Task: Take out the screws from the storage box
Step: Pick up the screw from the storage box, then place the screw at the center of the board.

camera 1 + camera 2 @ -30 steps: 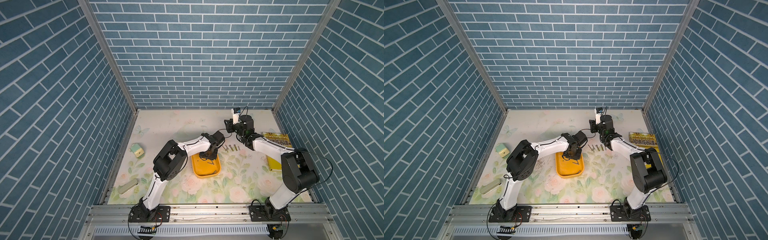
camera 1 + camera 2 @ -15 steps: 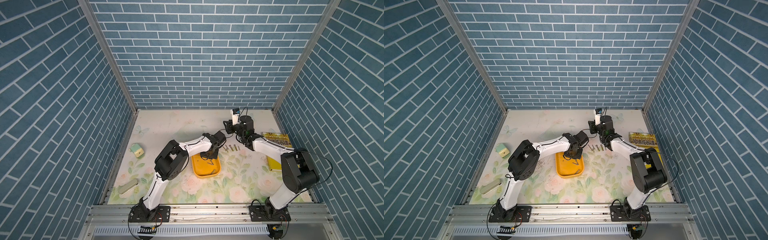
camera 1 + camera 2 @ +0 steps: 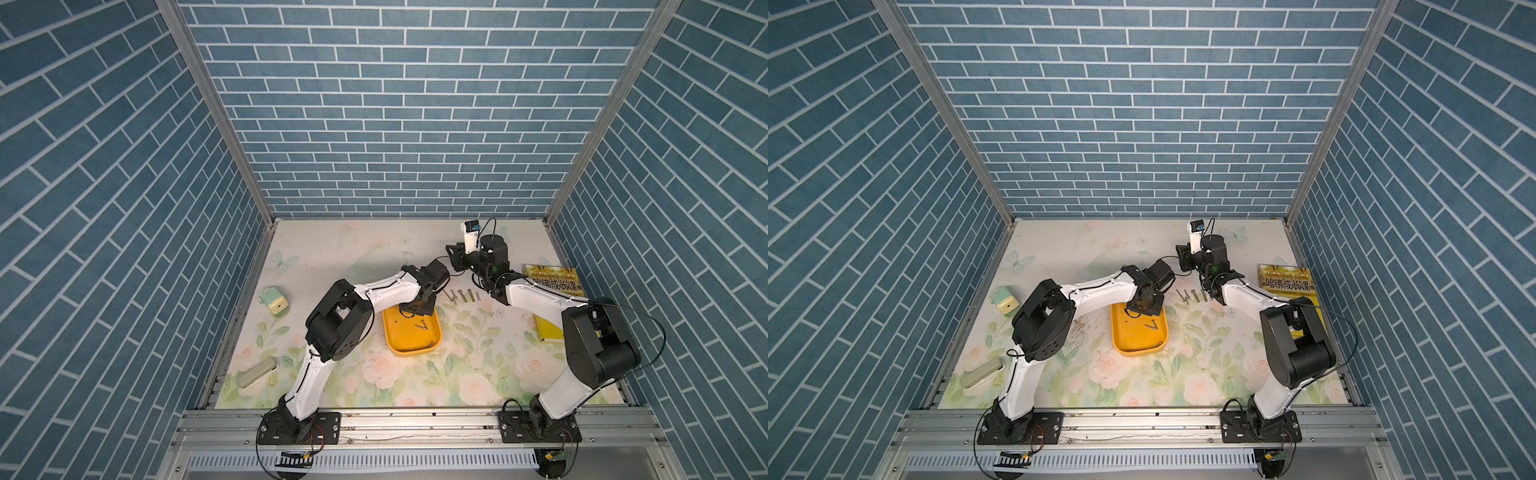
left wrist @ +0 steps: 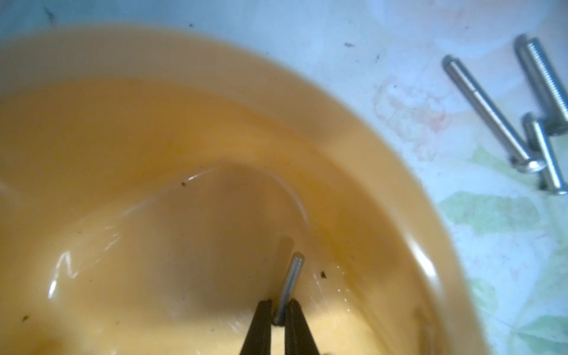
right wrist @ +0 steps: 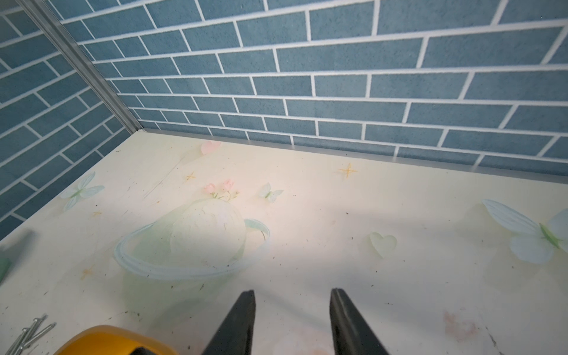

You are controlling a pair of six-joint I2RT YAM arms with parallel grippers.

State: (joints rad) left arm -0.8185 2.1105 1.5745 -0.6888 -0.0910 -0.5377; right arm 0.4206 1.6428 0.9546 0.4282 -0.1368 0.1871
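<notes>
The two black fingers (image 4: 262, 322) of the left gripper (image 4: 279, 307) are pressed onto a thin silver-grey metal screw (image 4: 292, 276). They pinch its shaft near one end, and the rest of the rod sticks out ahead of the tips. The pinched screw is inside the shallow yellow-orange plastic storage box (image 4: 153, 123), at the far end near a rounded corner. I cannot tell whether it touches the floor.

In both top views two more screws (image 3: 423, 326) form a V in the middle of the box floor. One more (image 3: 432, 344) lies at the near right wall.

Outside, just beside the far right corner of the box, several screws (image 3: 461, 296) lie in a loose row on the pale floral mat (image 3: 457, 374). The left wrist view shows three of them (image 4: 491, 113) touching one another.

The black fingers (image 5: 242, 322) of the right gripper (image 5: 292, 295) are spread apart with nothing between them, above bare mat beyond this row.
</notes>
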